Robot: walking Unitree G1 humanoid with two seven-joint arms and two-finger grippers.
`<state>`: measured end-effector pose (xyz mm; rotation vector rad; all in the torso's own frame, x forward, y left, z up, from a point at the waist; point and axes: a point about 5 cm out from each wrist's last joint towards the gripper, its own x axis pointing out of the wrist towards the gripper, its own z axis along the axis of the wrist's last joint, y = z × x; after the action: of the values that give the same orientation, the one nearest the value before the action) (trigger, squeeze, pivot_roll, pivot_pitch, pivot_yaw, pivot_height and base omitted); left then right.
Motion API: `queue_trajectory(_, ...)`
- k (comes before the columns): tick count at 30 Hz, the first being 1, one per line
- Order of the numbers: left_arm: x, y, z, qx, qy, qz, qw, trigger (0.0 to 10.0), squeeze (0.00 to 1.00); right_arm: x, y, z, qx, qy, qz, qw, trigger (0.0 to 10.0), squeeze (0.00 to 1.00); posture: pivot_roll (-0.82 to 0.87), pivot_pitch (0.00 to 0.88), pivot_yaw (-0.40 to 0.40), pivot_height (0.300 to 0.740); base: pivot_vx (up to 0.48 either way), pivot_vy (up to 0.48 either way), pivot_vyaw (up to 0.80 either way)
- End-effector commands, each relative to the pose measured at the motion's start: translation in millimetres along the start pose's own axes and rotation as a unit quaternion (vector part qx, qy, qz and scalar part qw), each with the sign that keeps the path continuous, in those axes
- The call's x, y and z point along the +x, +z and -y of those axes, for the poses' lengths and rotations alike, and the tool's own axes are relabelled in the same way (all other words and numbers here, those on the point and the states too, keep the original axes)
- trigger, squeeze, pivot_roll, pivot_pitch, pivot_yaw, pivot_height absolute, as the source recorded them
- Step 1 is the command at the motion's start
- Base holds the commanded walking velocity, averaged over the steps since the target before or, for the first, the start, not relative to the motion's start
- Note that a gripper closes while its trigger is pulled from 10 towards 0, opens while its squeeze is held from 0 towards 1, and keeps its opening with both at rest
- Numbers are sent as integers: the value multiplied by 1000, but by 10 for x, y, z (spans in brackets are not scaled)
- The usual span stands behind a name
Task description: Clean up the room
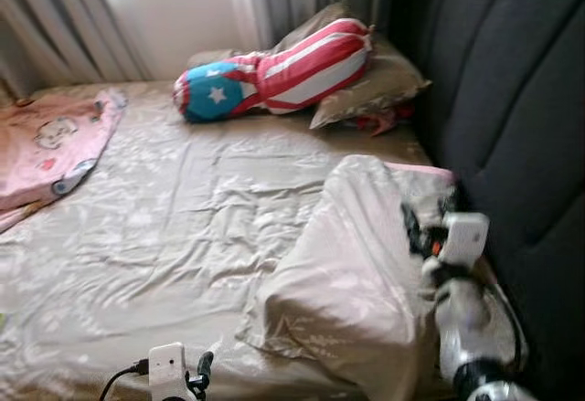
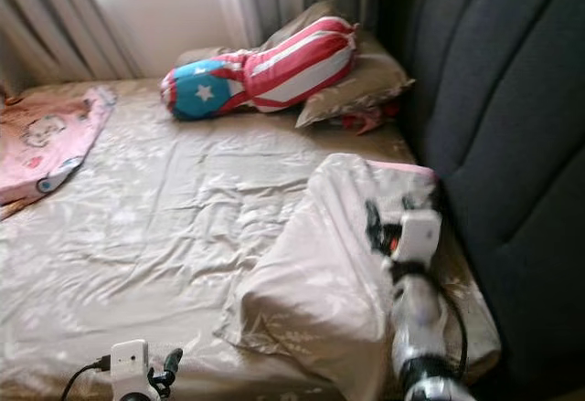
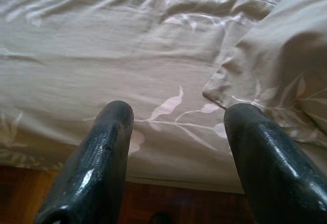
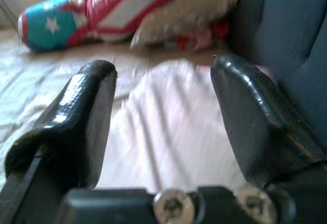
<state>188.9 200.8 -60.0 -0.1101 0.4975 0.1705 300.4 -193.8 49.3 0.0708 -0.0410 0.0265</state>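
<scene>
Over the near pillow (image 1: 347,282), right hand (image 4: 163,106) spread, headboard (image 1: 521,100) beside.

Daylight is admitted through the window (image 1: 174,4) at the far side of the bed, where the pale wall between the curtains (image 1: 55,22) is washed out to near white. A soft sheen is thrown across the creased bed sheet (image 1: 183,209), and the folds are marked by gentle shadows. The dark headboard (image 1: 521,100) is left dim, with little detail. Both eye views are rendered slightly soft and hazy. In the right wrist view, the pillow (image 4: 168,127) and everything behind it are blurred. The left wrist view is sharper, and bright glints are caught on the black fingers (image 3: 97,163).
</scene>
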Motion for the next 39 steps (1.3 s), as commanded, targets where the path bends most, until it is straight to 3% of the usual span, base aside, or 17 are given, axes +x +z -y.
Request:
queue_trajectory(1,-35,-30,-41,4,2,1,1000,10000,0,-54,16,51,-2,-7,9,1000,10000,0,-232,29,59,740,0,0,0)
queue_trajectory(6,-41,-25,-42,0,6,7,1000,10000,0,-211,-98,88,-2,-14,-9,1000,10000,0,-231,28,46,740,0,0,0)
queue_trajectory(19,-82,-90,-37,0,4,-3,1000,10000,0,-170,-59,130,-8,-39,-13,999,10000,0,-241,0,37,740,0,0,0)
queue_trajectory(20,197,563,61,14,-10,130,991,10000,0,-190,-91,115,-12,-34,-23,999,10000,0,-235,0,31,740,0,0,0)
queue_trajectory(22,293,989,135,22,-20,209,978,10000,0,-202,-112,100,-15,-30,-31,999,10000,0,-224,0,25,740,0,0,0)
queue_trajectory(23,299,1055,150,25,-21,220,975,10000,0,-202,-113,95,-14,-29,-32,999,10000,0,-224,0,25,740,0,0,0)
queue_trajectory(27,289,1136,138,43,-5,243,969,10000,0,-193,-131,83,-16,-19,-39,999,10000,0,-213,0,20,740,0,0,0)
queue_trajectory(31,272,1130,148,29,-3,244,969,10000,0,-186,-101,81,-8,-9,-34,999,10000,0,-220,0,21,740,0,0,0)
queue_trajectory(39,160,996,162,32,-16,232,972,10000,0,-285,-159,147,-19,-24,-51,998,10000,0,-191,0,-9,740,0,0,0)
